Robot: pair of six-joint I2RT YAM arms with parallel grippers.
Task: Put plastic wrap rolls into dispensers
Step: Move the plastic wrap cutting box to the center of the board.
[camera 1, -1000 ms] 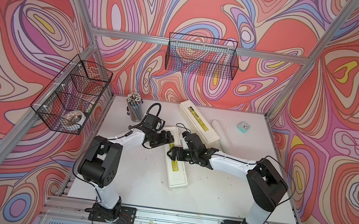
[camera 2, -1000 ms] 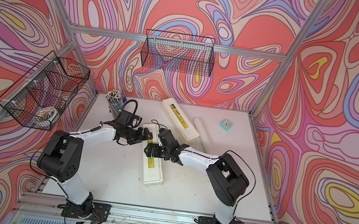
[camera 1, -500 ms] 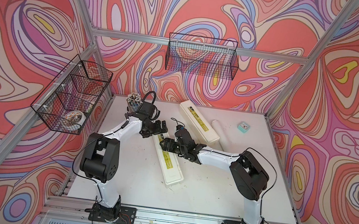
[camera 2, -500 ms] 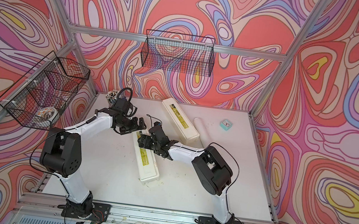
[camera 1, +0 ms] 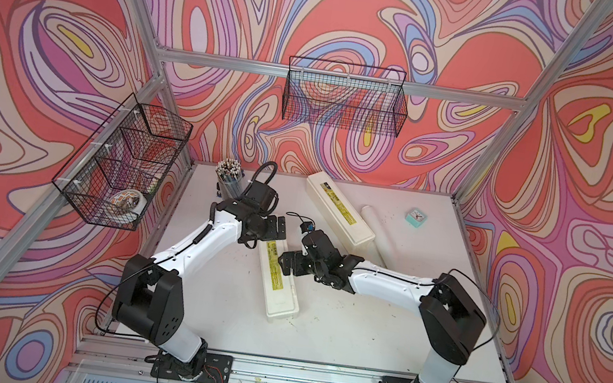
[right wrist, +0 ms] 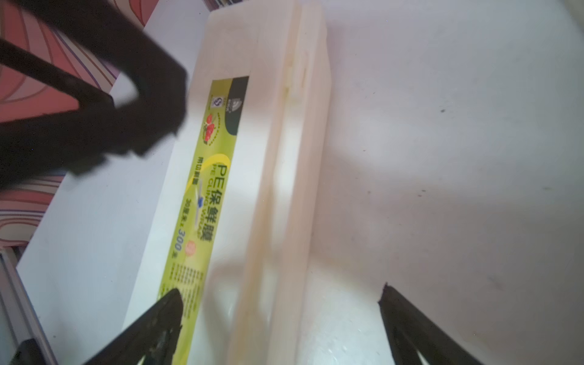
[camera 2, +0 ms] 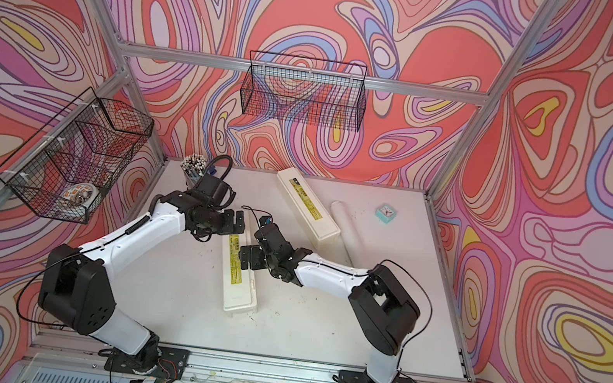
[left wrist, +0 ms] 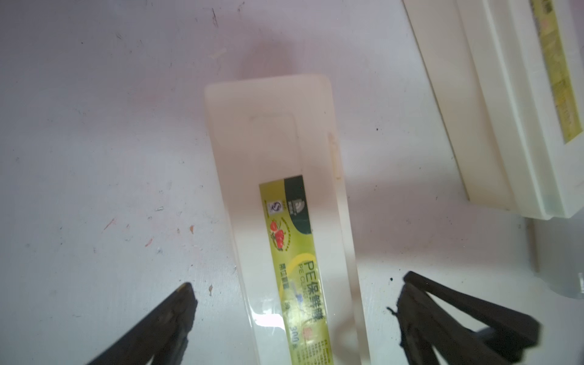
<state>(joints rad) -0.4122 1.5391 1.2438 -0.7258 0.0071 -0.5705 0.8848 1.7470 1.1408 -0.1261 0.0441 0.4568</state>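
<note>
In both top views two cream-white dispensers lie on the table with their lids shut. The near dispenser [camera 1: 280, 294] [camera 2: 238, 289] runs front to back. The far dispenser [camera 1: 338, 213] [camera 2: 307, 205] lies diagonally behind it. One plastic wrap roll [camera 1: 376, 233] [camera 2: 346, 226] rests along the far dispenser's right side. My left gripper [camera 1: 280, 229] [left wrist: 297, 281] hovers open over the near dispenser's [left wrist: 275, 142] far end, a finger on either side. My right gripper [camera 1: 285, 265] [right wrist: 279, 289] stands open over its [right wrist: 252, 158] middle, holding nothing.
A cup of pencils [camera 1: 229, 177] stands at the back left, just behind my left wrist. A small teal clock [camera 1: 416, 217] sits at the back right. Black wire baskets hang on the back wall [camera 1: 344, 100] and on the left wall [camera 1: 121, 162].
The near dispenser has shifted a little leftwards and turned. Both grippers have spread wider. My right arm has drawn back to the right since half a second ago.
</note>
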